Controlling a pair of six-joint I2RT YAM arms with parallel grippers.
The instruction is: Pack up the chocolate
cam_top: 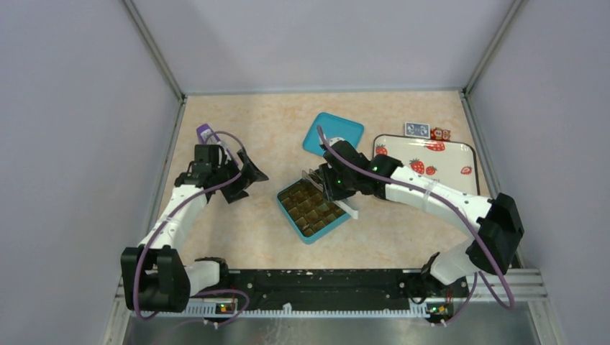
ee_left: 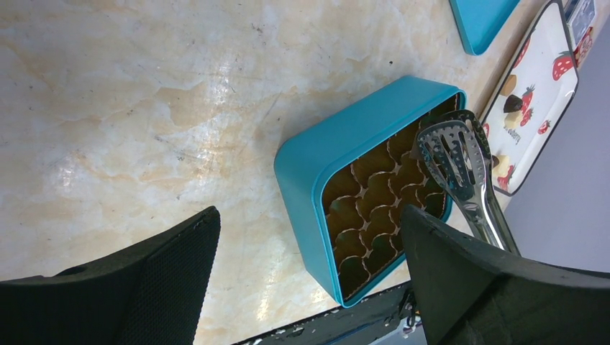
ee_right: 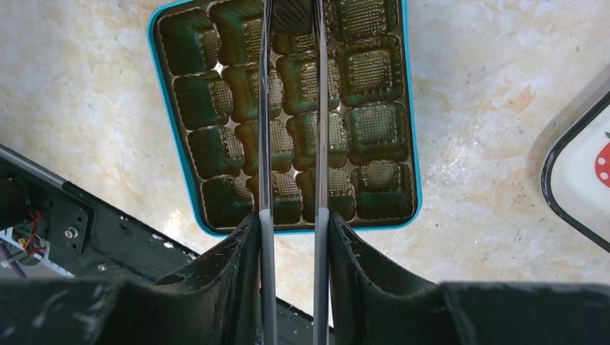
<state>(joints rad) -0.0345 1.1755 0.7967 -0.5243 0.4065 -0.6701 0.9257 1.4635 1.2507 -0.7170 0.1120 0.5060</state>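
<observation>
The tongs (ee_right: pixel 265 144) are squeezed partway. In the right wrist view their two metal arms run side by side with a narrow gap between them. Their perforated heads (ee_left: pixel 454 154) sit close together, but it cannot be told whether they pinch anything. The right gripper (ee_right: pixel 291 223) clamps the tongs from both sides, one black finger against the outside of each arm, near the handle end.

Directly under the tongs lies the teal box (ee_left: pixel 338 144), with its brown insert of ribbed cups (ee_right: pixel 370 72) in rows. The heads hang over the row of cups farthest from the handle. The handle end (cam_top: pixel 348 208) sticks out past the box's opposite rim.

Beyond the tips, just past the box, the teal lid (cam_top: pixel 333 134) lies flat on the marbled table (cam_top: pixel 237 122).

To the right of the tongs, apart from the box, sits the strawberry-printed tray (cam_top: pixel 453 159). The chocolate (ee_left: pixel 512 104) is on it. The left wrist view shows a dark piece with a tan one beside it, and a paler piece nearer the tray's other end. Past the far edge of the tray sit a small blue card (cam_top: pixel 416 129) and red wrapped bits (cam_top: pixel 440 134).

To the left of the tongs, across the box, the left gripper (cam_top: pixel 244 183) hovers over bare table. Its fingers (ee_left: pixel 144 287) are spread wide and hold nothing.
</observation>
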